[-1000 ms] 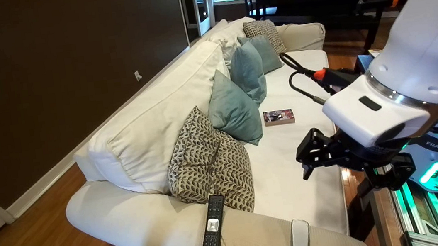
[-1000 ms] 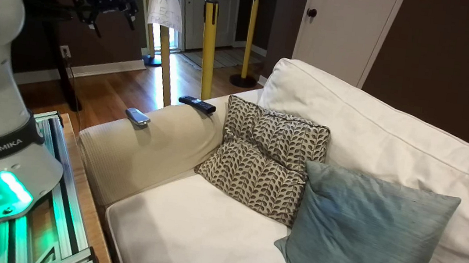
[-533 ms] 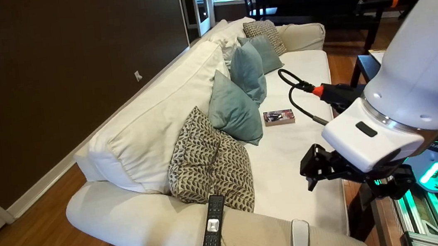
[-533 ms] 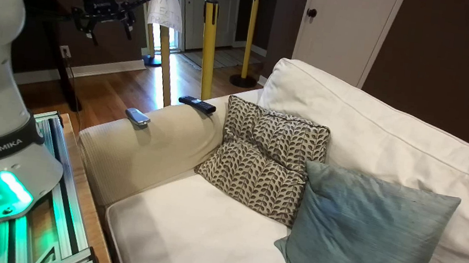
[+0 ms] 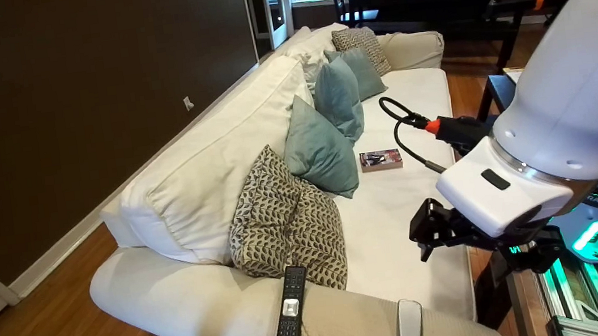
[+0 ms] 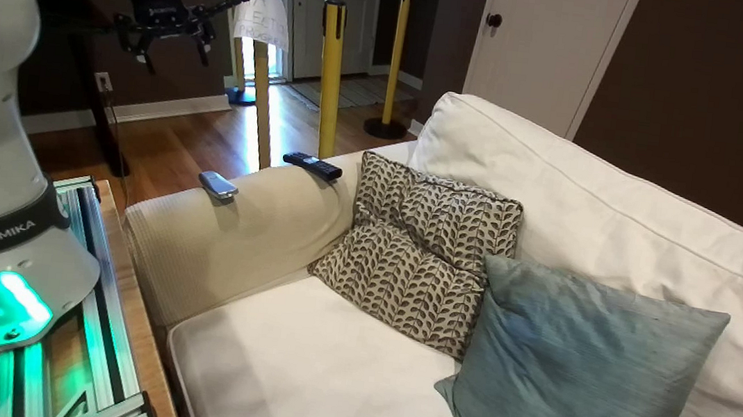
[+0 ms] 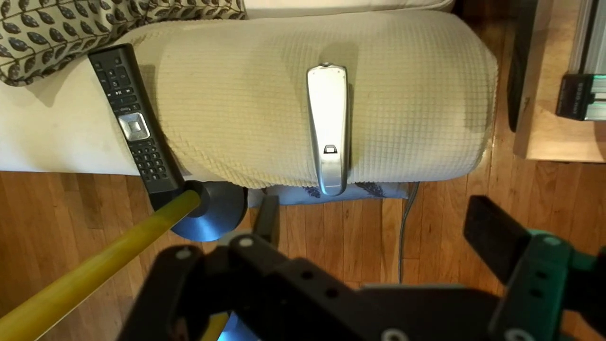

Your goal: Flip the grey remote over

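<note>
The slim grey remote [image 7: 328,113] lies on the beige-covered sofa arm [image 7: 407,94], its plain face up with a small catch near one end; no buttons show. It also shows in both exterior views [image 5: 410,328] [image 6: 219,185]. In the wrist view its catch end reaches past the arm's outer edge. My gripper [image 7: 374,213] is open and empty, fingers wide apart. In both exterior views the gripper [image 5: 476,263] [image 6: 177,62] hangs above the level of the sofa arm, apart from the remote.
A black remote [image 5: 290,314] lies on the same sofa arm, beside a leaf-patterned pillow [image 5: 288,220]. A book [image 5: 381,160] lies on the white seat. Yellow posts [image 6: 330,78] stand beyond the arm. The robot's wooden stand [image 7: 563,137] is near the arm's end.
The arm and gripper have come down a little and the wrist has tilted slightly, mostly in the first half second. The remotes have not moved. The gripper stays open.
</note>
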Available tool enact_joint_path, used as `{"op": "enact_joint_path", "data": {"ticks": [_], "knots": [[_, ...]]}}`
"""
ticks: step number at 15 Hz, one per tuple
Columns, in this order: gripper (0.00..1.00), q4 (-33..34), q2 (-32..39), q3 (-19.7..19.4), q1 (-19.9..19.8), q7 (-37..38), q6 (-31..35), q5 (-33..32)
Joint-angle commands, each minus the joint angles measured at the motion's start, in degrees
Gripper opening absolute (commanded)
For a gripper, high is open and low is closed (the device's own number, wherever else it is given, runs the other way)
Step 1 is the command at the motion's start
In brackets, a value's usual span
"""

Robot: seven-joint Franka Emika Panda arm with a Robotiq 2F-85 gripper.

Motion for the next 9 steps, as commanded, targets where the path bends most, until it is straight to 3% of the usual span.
{"op": "enact_joint_path", "data": {"ticks": [1, 9], "knots": [[1.0, 0.05, 3.57, -1.49, 0.13, -2.66, 0.96, 2.3], [1.0, 0.04, 7.95, -1.23, -0.58, -6.15, 0.61, 6.26]]}}
